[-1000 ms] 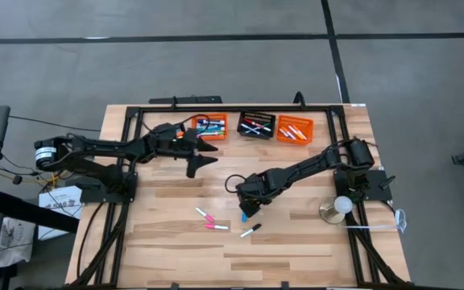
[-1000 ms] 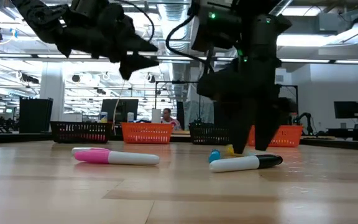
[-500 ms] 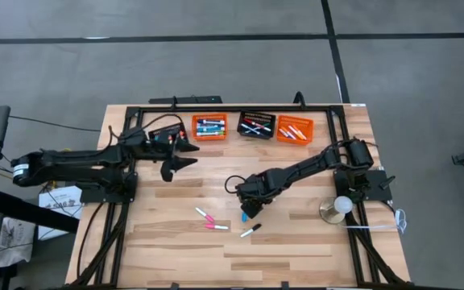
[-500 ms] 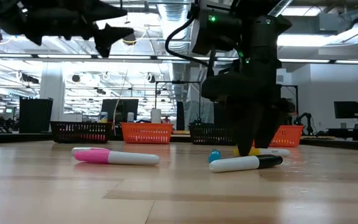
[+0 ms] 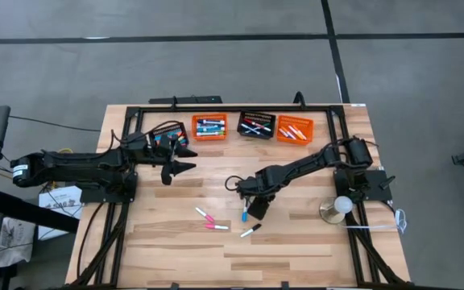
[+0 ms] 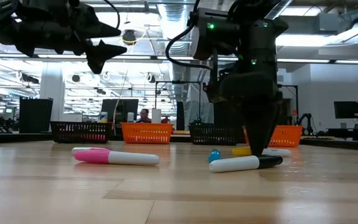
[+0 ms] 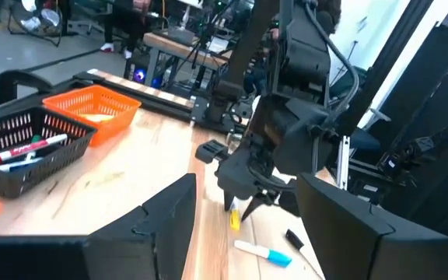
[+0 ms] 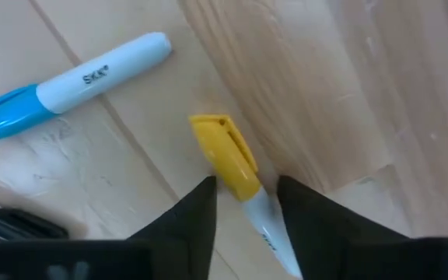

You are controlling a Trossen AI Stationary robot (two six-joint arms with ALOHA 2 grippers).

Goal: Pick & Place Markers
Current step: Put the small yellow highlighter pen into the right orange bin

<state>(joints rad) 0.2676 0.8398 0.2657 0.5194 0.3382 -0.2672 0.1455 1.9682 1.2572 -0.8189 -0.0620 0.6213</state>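
My right gripper (image 5: 256, 207) points down at mid-table, closing on a yellow-capped white marker (image 8: 225, 155) that lies flat on the wood. Beside it lie a blue-capped marker (image 8: 68, 82) and a black-capped one (image 6: 246, 163). Two pink markers (image 5: 205, 215) (image 5: 217, 227) rest on the table nearer the left. More markers fill the four baskets at the far edge. My left gripper (image 5: 177, 165) hangs open in the air over the far-left part of the table, touching nothing. My right gripper is closing on the yellow-capped marker by its white barrel (image 8: 261, 208), just behind the cap, between its two fingers (image 8: 201, 208). The fingers come from above, pointing down, and lie across the marker. The marker lies flat on the table, cap pointing away from the gripper.
Two orange baskets (image 5: 209, 126) (image 5: 294, 129) and two black ones (image 5: 256, 124) stand in a row at the far edge. A round-based white bulb thing (image 5: 341, 207) sits by the right rail. Bare wood spreads along the near edge. A person shows in the room behind.
My left gripper has drawn back from beside the left orange basket toward the table's left edge and risen, staying open. My right gripper's fingers, apart a second ago in the low view, are closing around the yellow-capped marker.
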